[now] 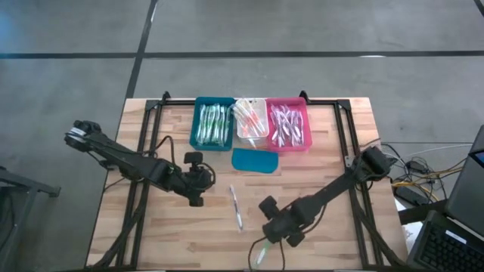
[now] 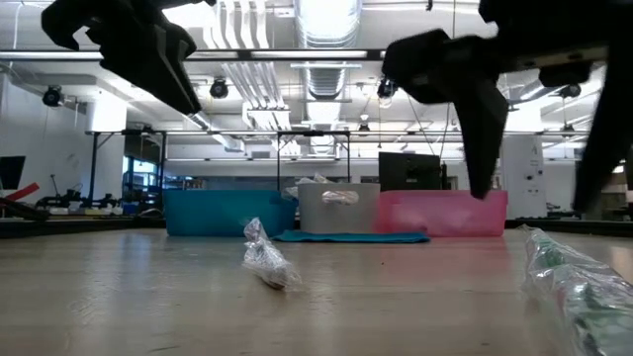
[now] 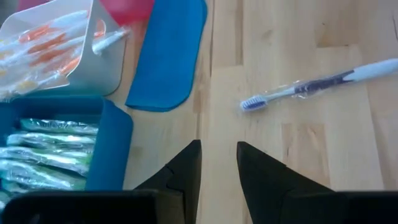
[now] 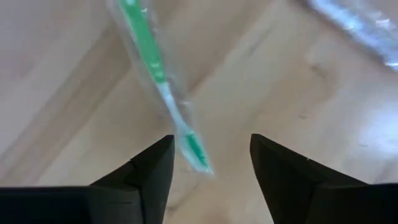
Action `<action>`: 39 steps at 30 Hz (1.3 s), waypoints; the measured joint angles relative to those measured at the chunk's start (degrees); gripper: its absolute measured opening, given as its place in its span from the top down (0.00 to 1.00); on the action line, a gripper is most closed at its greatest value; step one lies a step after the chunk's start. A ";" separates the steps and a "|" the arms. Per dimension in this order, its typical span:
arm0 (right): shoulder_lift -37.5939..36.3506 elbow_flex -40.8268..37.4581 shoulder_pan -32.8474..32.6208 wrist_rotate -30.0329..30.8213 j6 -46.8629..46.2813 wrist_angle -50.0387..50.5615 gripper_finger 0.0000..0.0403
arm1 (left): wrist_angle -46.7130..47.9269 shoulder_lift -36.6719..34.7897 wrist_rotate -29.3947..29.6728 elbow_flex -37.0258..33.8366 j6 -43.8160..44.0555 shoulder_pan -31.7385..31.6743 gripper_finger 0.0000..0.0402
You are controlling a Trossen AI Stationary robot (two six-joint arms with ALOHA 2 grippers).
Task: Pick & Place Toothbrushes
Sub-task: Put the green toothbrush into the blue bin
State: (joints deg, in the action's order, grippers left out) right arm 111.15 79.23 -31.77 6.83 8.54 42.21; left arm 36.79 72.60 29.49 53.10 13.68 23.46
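Observation:
Three bins stand in a row at the far side, teal point(image 1: 214, 123), clear white point(image 1: 251, 119) and pink point(image 1: 288, 125), each holding several wrapped toothbrushes. A white toothbrush with a purple-blue grip point(image 1: 236, 208) point(image 3: 311, 84) lies on the table's middle. My left gripper point(image 1: 196, 200) point(image 3: 217, 144) hovers open left of it, with nothing between its fingers. A wrapped green toothbrush point(image 1: 261, 251) point(image 4: 155, 74) lies by the near edge. My right gripper point(image 1: 269, 236) point(image 4: 211, 138) stands open above it, pointing down, fingers either side of its far end.
A flat teal lid-like piece point(image 1: 255, 160) lies on the wood in front of the bins. A black frame point(image 1: 151, 113) runs along the table's left, far and right sides. There is bare wood around both loose toothbrushes.

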 joint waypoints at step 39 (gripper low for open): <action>4.20 -1.15 -0.63 -10.05 -6.70 5.73 0.96 | -1.50 0.22 0.18 0.00 2.21 -0.02 0.73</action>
State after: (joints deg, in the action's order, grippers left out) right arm 115.35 78.08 -32.40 -3.22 1.85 47.94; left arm 35.30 72.82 29.67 53.10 15.89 23.44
